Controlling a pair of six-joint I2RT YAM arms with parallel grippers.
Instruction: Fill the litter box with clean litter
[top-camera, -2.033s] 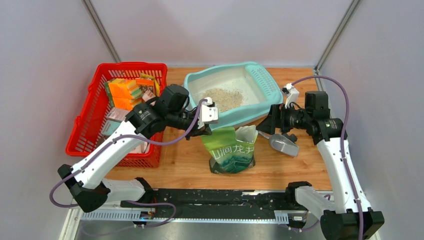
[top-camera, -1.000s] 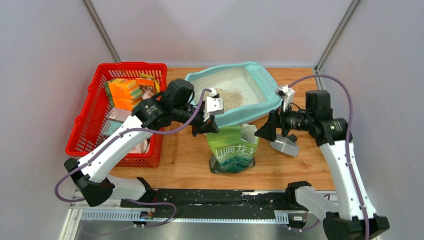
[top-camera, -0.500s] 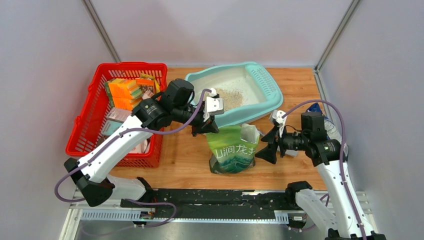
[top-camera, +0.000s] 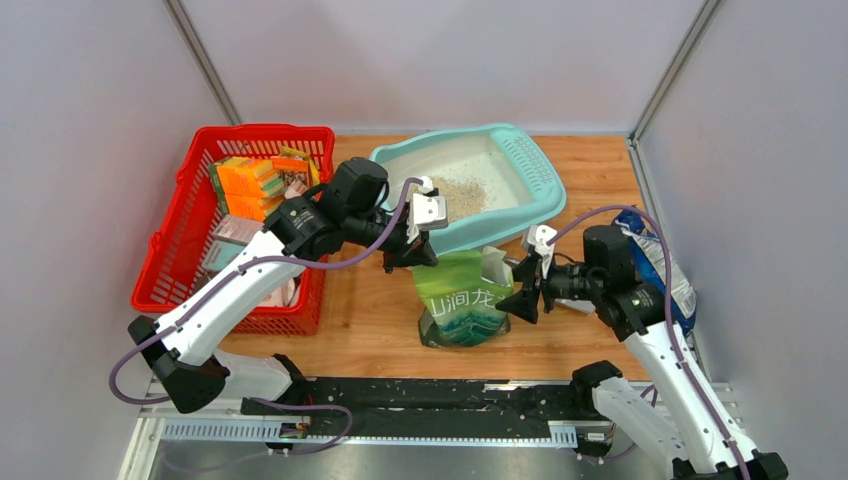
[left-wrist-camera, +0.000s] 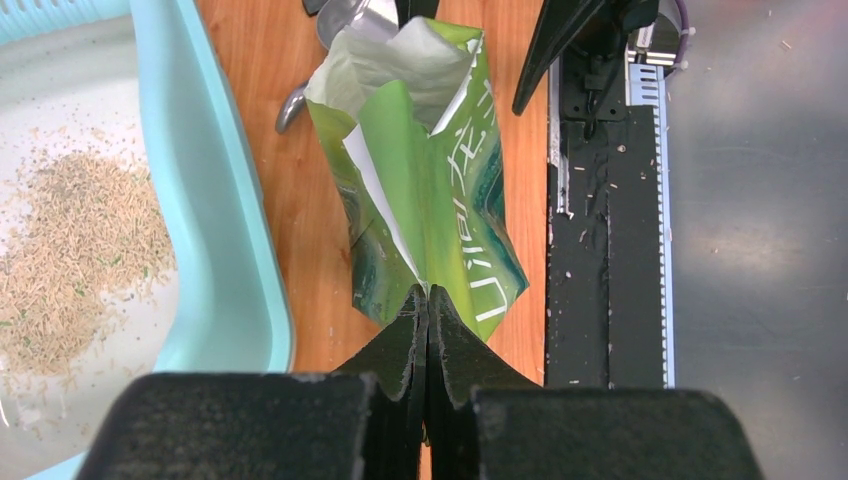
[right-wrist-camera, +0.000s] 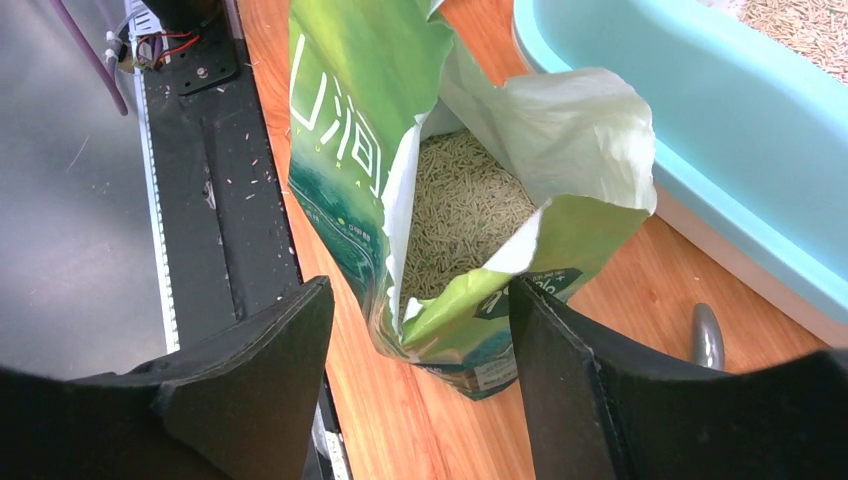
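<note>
Bag (left-wrist-camera: 440, 200): left gripper (left-wrist-camera: 428, 300) clamped on top edge. Right gripper (right-wrist-camera: 418, 300): moved from scoop (right-wrist-camera: 707, 335) to bag mouth, fingers apart. Pour pending.

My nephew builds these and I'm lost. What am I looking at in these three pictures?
Two robot arms stand at the edge of a wooden table. One picture looks down from above; the other two come from a camera on each wrist. On it: a teal litter box with some litter, a red basket, and an open green bag of pellets. The left gripper is shut on the bag's edge. The right gripper is open, its jaws either side of the bag's mouth.
</note>
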